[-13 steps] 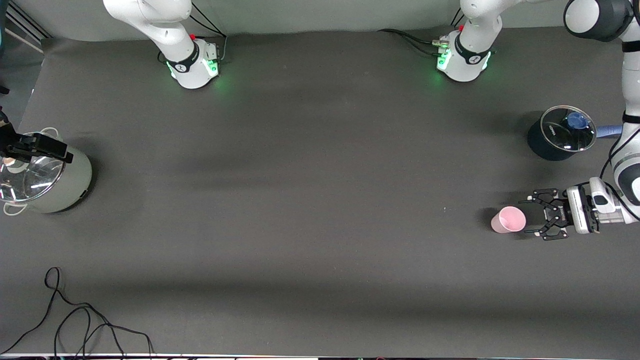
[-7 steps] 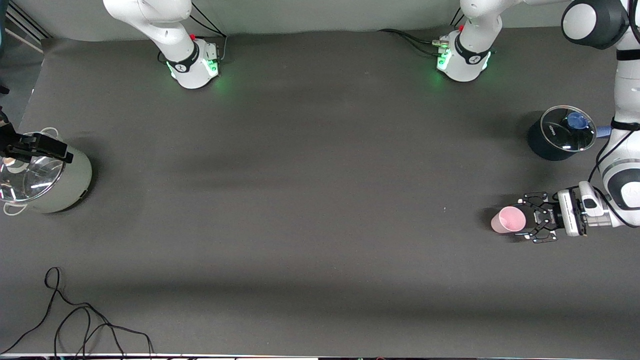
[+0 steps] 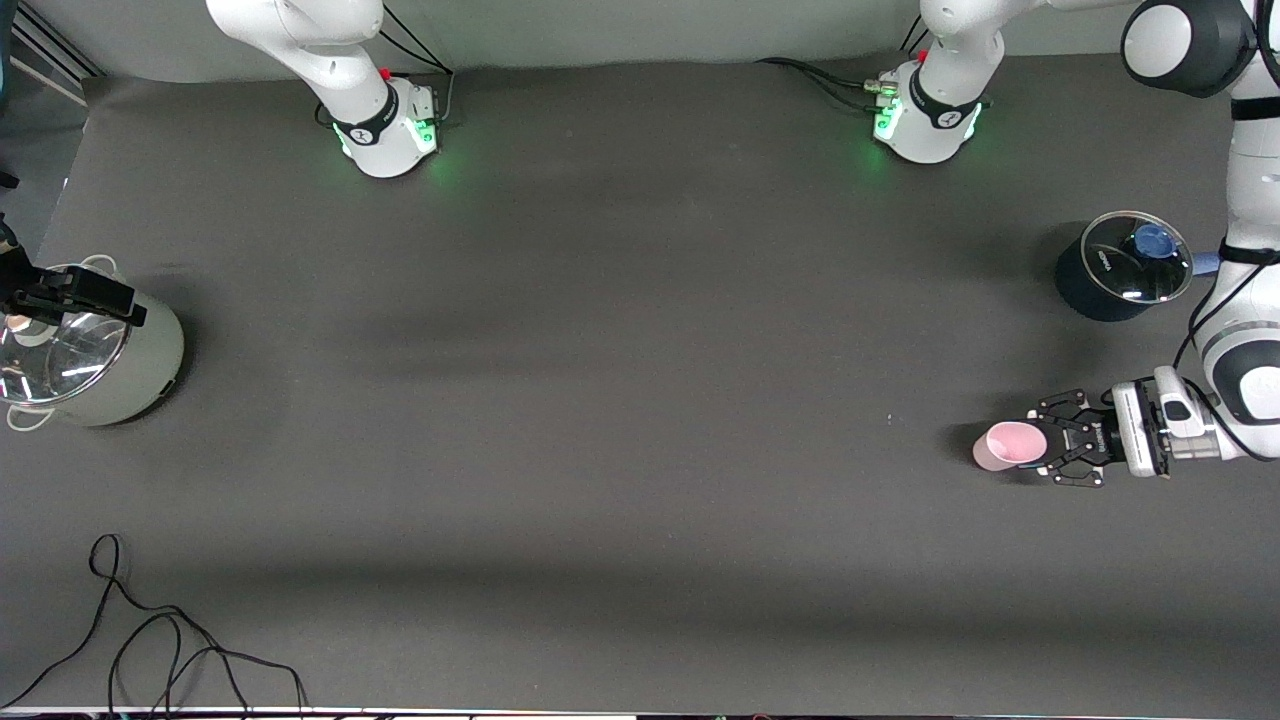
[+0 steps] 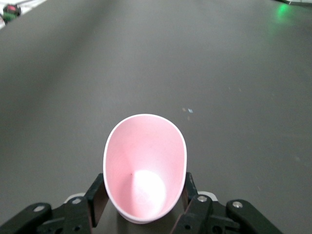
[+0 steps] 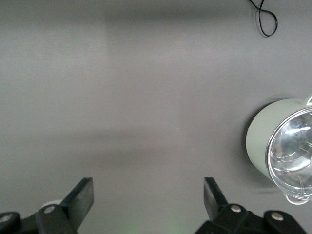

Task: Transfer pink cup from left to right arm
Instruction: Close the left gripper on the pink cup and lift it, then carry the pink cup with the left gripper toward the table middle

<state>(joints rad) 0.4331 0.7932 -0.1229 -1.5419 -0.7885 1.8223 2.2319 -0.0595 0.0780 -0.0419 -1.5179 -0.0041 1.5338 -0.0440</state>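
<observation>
The pink cup (image 3: 1003, 447) is at the left arm's end of the table, tilted with its mouth toward my left gripper. My left gripper (image 3: 1042, 443) lies low and level at the cup, with a finger pressed on each side of it. In the left wrist view the cup (image 4: 145, 161) fills the space between the two black fingers (image 4: 97, 196) and I look into its open mouth. My right gripper (image 3: 75, 292) hangs open and empty over the lidded pot at the right arm's end; its fingers (image 5: 83, 192) stand wide apart and that arm waits.
A pale green pot with a glass lid (image 3: 150, 365) stands at the right arm's end, also in the right wrist view (image 5: 258, 141). A dark blue pot with a glass lid (image 3: 1085, 290) stands farther from the front camera than the cup. A black cable (image 3: 150, 640) lies near the front edge.
My left gripper moved in toward the cup and closed its fingers around it. The cup shifted slightly and tilted. The right arm has not moved.
</observation>
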